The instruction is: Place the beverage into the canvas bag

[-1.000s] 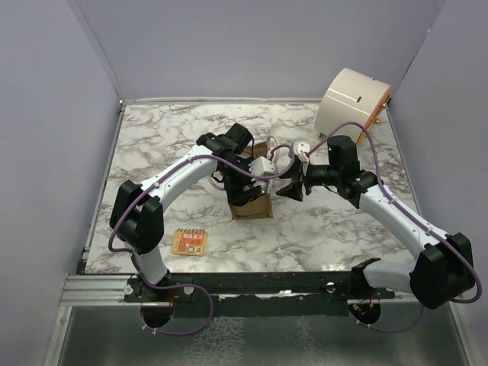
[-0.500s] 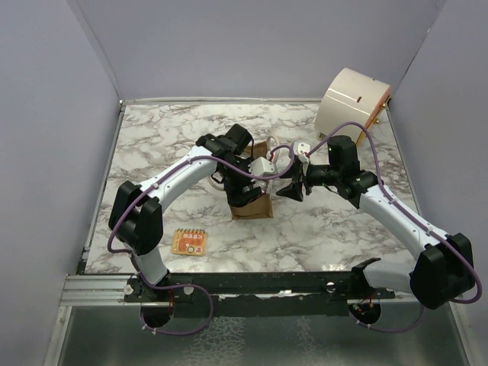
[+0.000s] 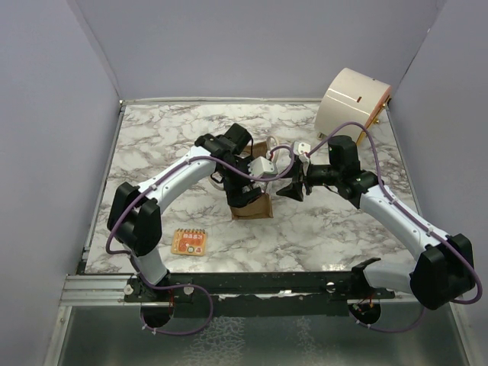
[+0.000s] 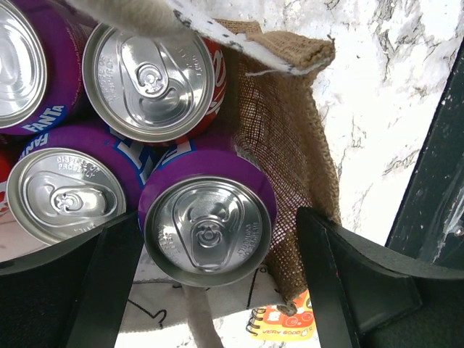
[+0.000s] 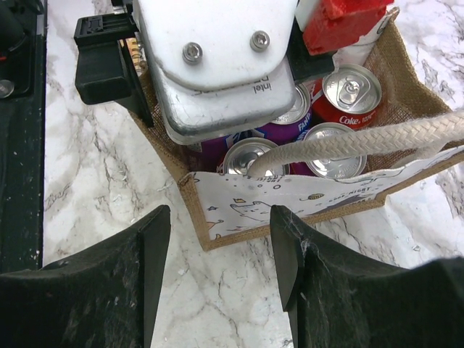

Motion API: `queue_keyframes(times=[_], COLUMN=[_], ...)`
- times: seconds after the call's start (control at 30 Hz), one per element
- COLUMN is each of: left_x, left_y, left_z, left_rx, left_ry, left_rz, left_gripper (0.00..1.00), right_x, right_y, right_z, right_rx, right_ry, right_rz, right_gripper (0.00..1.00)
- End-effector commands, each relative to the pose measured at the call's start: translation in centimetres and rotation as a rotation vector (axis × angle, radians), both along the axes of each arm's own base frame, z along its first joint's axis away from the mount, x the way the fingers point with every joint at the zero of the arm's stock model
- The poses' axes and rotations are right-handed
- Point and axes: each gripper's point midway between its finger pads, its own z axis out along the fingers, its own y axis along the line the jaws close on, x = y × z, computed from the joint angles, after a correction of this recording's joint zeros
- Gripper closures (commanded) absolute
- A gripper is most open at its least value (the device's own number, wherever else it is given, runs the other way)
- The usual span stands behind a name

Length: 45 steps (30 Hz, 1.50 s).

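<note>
Operator's view. My left gripper (image 4: 217,217) hangs over the canvas bag (image 4: 290,145) at mid-table, its jaws spread wide to either side of the purple beverage (image 4: 208,230). The beverage stands upright inside the bag among other cans (image 4: 148,76). My right gripper (image 5: 217,217) hovers just right of the bag, jaws apart and empty.

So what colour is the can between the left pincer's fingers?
The can is purple, silver on top; left wrist view shows it best.
</note>
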Motion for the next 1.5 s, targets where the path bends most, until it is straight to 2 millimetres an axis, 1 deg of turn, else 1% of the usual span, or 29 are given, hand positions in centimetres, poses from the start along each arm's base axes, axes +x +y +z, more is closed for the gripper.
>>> queue_keyframes(times=[0.0,0.3,0.47,0.63,0.83,0.93,1.1,1.27,1.47], left_x=[-2.0,-2.1,-2.0,-1.8,-0.8,0.0,1.7,2.6,3.9], left_y=[0.4,0.3,0.2,0.2,0.2,0.1,-0.2,-0.5,0.4], left_z=[1.3,2.1,3.0,4.2,5.6,6.1,5.9,5.3,4.1], left_rx=[-0.012,-0.023,-0.039,-0.055,-0.079,-0.096,-0.109,-0.107,-0.056], left_ry=[0.023,0.02,-0.002,-0.035,-0.112,-0.146,-0.193,-0.211,-0.259], left_rz=[-0.03,-0.04,-0.048,-0.048,-0.04,-0.023,0.041,0.08,0.129], left_gripper=[0.12,0.12,0.12,0.12,0.12,0.12,0.14,0.18,0.21], right_x=[0.0,0.0,-0.1,-0.5,-1.6,-1.5,-1.2,-1.0,-0.8], right_y=[-0.1,-0.1,-0.1,-0.1,-0.1,-0.4,-0.7,-0.9,-1.0], right_z=[1.2,1.2,1.2,1.5,3.0,3.3,3.4,3.4,3.2], right_rx=[0.017,0.018,0.018,0.029,0.057,0.061,0.065,0.065,0.067], right_ry=[-0.045,-0.045,-0.043,-0.044,-0.048,-0.051,-0.053,-0.054,-0.05], right_rz=[0.007,0.007,0.009,0.03,0.087,0.078,0.059,0.049,0.04], right_gripper=[0.42,0.43,0.43,0.42,0.43,0.42,0.42,0.42,0.42])
